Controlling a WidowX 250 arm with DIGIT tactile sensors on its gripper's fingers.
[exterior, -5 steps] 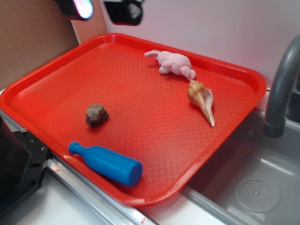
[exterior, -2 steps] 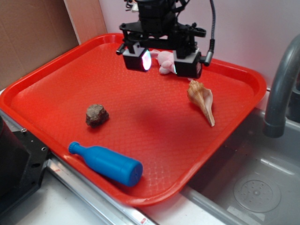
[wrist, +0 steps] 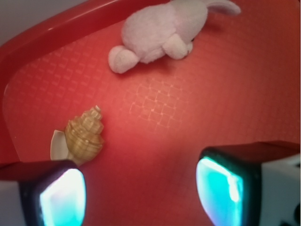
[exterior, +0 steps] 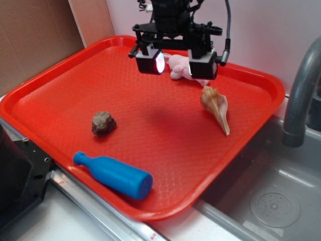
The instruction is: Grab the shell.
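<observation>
The black gripper hangs above the far part of the red plastic tray, its jaws spread wide, with a broad gap between the two glowing fingertip pads and nothing between them. It is not touching anything; a soft shadow sits on the tray floor below it.

The tan-and-cream spiral conch shell lies flat on the tray near the right rim, knobbly head toward the back, long pale tip pointing toward the front right. It sits just below and to the right of the right-hand pad in the exterior view, apart from it.

Behind the gripper, partly covered by it, is the pale pink plush toy, lying near the far rim. Over on the left half of the tray rests a lumpy dark brown rock, well apart from the shell, and at the front edge a blue plastic bottle lies on its side. A grey tap curves over the grey sink to the right of the tray.

Now the wrist view: both pads glow cyan at the bottom corners, with bare tray between them. The shell's whorled head shows just above the left-hand pad in that picture, its tip cut off behind the pad. The plush toy shows whole at the top, unobstructed here. The rock, bottle and tap appear in the exterior view only.
</observation>
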